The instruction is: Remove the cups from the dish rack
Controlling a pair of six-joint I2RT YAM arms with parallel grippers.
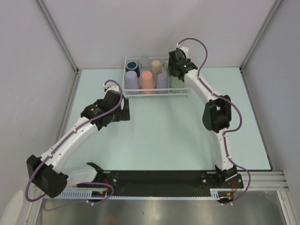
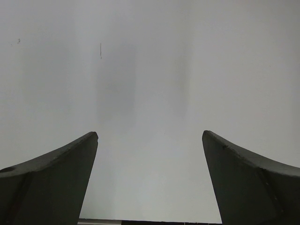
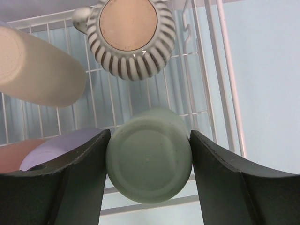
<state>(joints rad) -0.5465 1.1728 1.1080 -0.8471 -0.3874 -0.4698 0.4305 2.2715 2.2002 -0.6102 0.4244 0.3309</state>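
Note:
The white wire dish rack [image 1: 157,93] stands at the back of the table with upside-down cups in it. My right gripper [image 3: 150,133] is shut on the pale green cup [image 3: 149,164], one finger against each side of its base. Behind it are the ribbed beige mug [image 3: 130,37] and the tan cup [image 3: 37,65]; a lavender cup [image 3: 56,145] and the salmon-pink cup [image 3: 14,154] lie to the left. From above I see the navy mug [image 1: 131,65], the clear cup [image 1: 145,62] and another lavender cup [image 1: 132,79]. My left gripper [image 1: 123,112] is open and empty, away from the rack.
The left wrist view shows only a plain pale surface between the spread fingers [image 2: 70,164]. Grey walls enclose the light blue table [image 1: 164,136] at the back and on both sides. The rack's right wire wall [image 3: 220,70] runs close beside the green cup.

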